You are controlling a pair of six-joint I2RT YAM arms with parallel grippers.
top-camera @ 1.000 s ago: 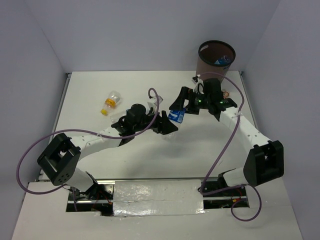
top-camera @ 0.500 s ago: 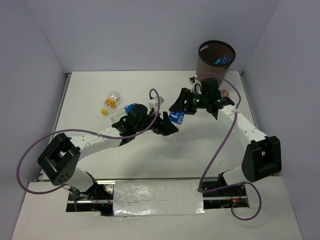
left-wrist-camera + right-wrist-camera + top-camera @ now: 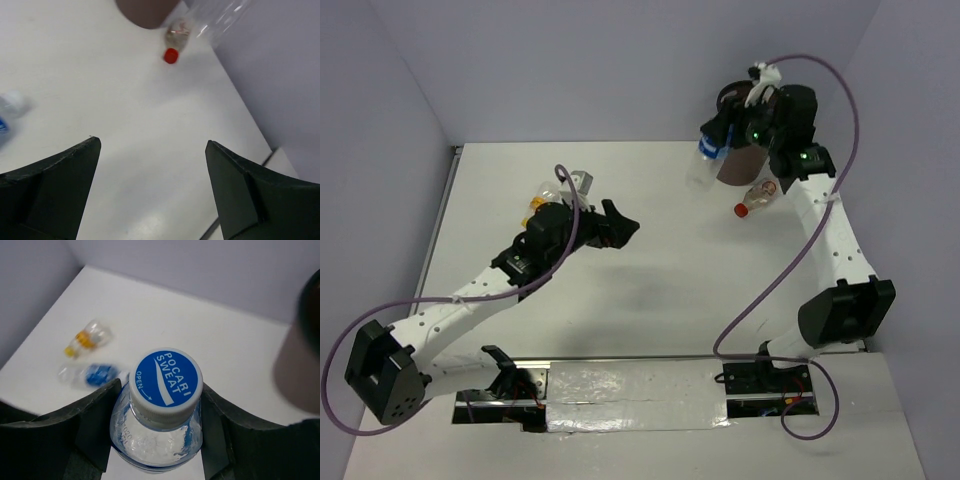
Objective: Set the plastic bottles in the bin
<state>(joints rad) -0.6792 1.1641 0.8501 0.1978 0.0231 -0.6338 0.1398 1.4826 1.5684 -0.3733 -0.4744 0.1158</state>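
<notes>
Right arm (image 3: 825, 215) risen from white surface (image 3: 670, 290) toward tall brown round bin (image 3: 738, 166); right claw (image 3: 162, 410) clamped on clear blue-capped plastic bottle (image 3: 166, 377), held beside bin, not yet over mouth. Left claw (image 3: 152, 145) spread, empty. Advice: clear rim fully before release.

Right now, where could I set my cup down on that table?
The bare middle of the table, between the left claw and the red-capped bottle. It is crowded by the bin, where the right claw holds a blue-capped bottle.
</notes>
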